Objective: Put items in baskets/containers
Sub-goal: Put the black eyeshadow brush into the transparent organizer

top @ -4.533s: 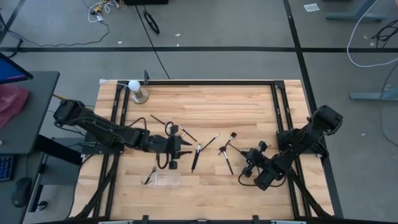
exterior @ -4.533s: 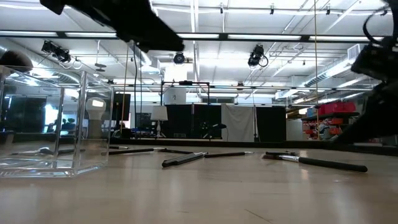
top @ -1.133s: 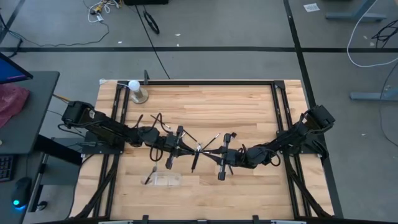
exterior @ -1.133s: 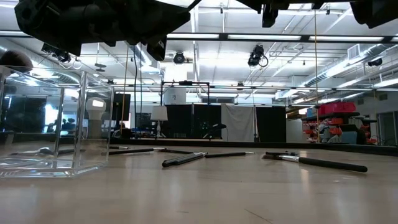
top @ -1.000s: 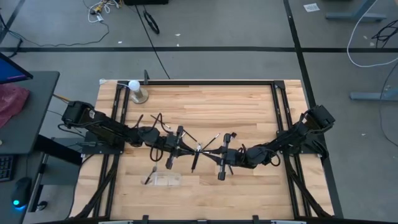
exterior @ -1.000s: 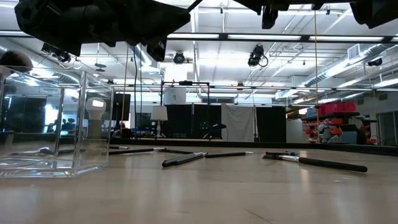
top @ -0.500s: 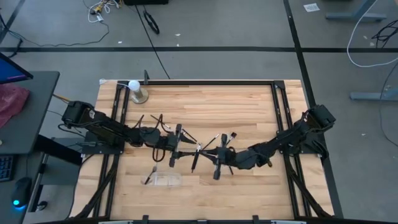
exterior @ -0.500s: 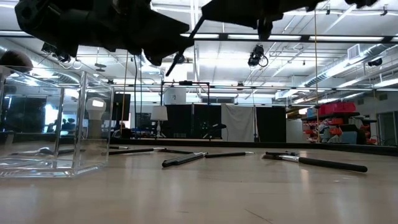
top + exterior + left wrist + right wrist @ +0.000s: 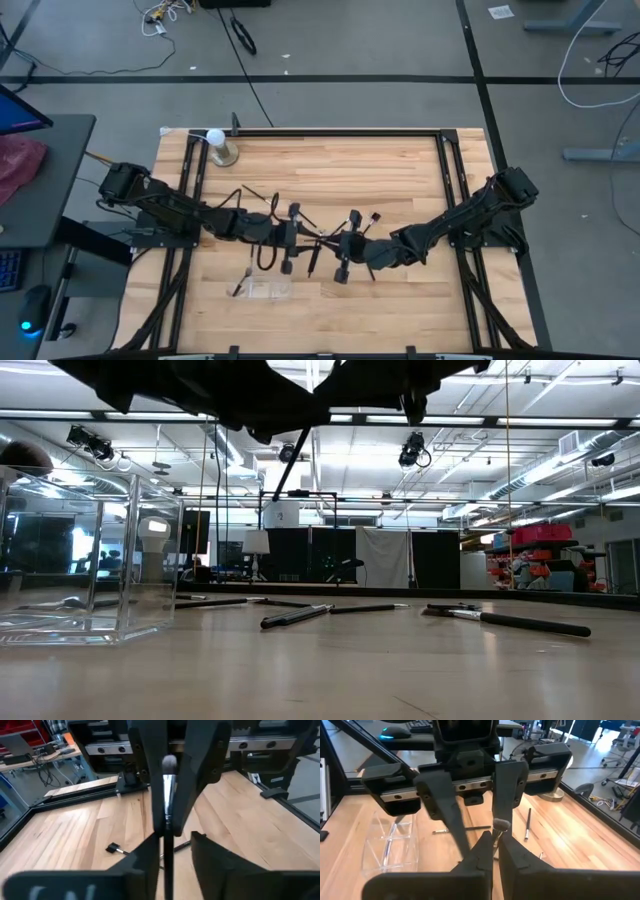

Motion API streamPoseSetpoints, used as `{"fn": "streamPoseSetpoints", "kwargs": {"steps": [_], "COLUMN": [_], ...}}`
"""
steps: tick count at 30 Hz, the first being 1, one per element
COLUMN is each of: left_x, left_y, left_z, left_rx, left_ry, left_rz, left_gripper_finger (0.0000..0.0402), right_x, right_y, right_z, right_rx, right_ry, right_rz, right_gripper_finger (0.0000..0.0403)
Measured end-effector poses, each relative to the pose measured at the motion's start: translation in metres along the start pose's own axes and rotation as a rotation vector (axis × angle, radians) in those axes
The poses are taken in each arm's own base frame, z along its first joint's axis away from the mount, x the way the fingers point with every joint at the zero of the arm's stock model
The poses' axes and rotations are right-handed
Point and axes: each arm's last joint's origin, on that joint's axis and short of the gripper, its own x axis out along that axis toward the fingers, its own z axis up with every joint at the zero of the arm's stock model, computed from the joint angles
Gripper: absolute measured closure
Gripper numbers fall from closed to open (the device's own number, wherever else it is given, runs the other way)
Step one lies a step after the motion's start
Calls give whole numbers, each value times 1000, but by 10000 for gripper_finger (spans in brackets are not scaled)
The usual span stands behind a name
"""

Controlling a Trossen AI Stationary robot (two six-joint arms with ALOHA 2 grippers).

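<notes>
Room: big open workshop with ceiling strip lights, dark curtains and shelving far behind, grey floor with cables around the rig.
Table: pale wood planks in a dark frame, seen from above.
Left arm: comes in from 9 o'clock and reaches to the table's centre.
Right arm: comes in from 3 o'clock and meets the left one at the centre, so the two grippers face each other nose to nose, up off the wood.
Organizer: clear plastic, sits on the table at about 7 o'clock from the centre, just beside the left arm's end. One thin brush shows through it, but I can't tell which compartment it's in.
White ball on a metal stand: parked in the 10 o'clock corner, well apart from everything else.
Loose brushes: several lying flat around the centre, some on the 12 o'clock side of the grippers.
Held brush: dark handle, silvery ferrule, pale tip, up in the air between the two grippers.
Right gripper: jaws clenched on the held brush's handle.
Left gripper: jaws spread to either side of that same brush, a gap showing on one side, not pinching it.
</notes>
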Motion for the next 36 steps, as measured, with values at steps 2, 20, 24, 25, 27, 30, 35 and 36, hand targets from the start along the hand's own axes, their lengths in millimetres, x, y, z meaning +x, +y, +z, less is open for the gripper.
{"fn": "streamPoseSetpoints", "kwargs": {"steps": [2,20,24,25,27,30,35,36], "left_x": [0,-25,-50,-57,-71,-88,-107,-111], "left_y": [0,-26,-48,-53,-65,-80,-99,-101], "left_z": [0,19,29,32,35,35,18,14], "left_rx": [-1,-123,-206,-232,-283,-372,-481,-500], "left_ry": [-1,-6,19,19,32,65,175,196], "left_rz": [1,-50,-70,-70,-72,-72,21,50], "left_gripper_finger": [325,385,385,385,385,385,385,385], "right_x": [0,-46,-54,-54,-52,-51,-51,-51], "right_y": [0,7,13,14,15,14,11,11], "right_z": [0,35,36,35,32,24,17,16], "right_rx": [0,-68,-98,-100,-107,-120,-116,-115], "right_ry": [1,-116,-125,-123,-115,-98,-136,-143], "right_rz": [2,111,135,138,137,134,128,129], "right_gripper_finger": [396,265,251,250,249,248,248,248]}}
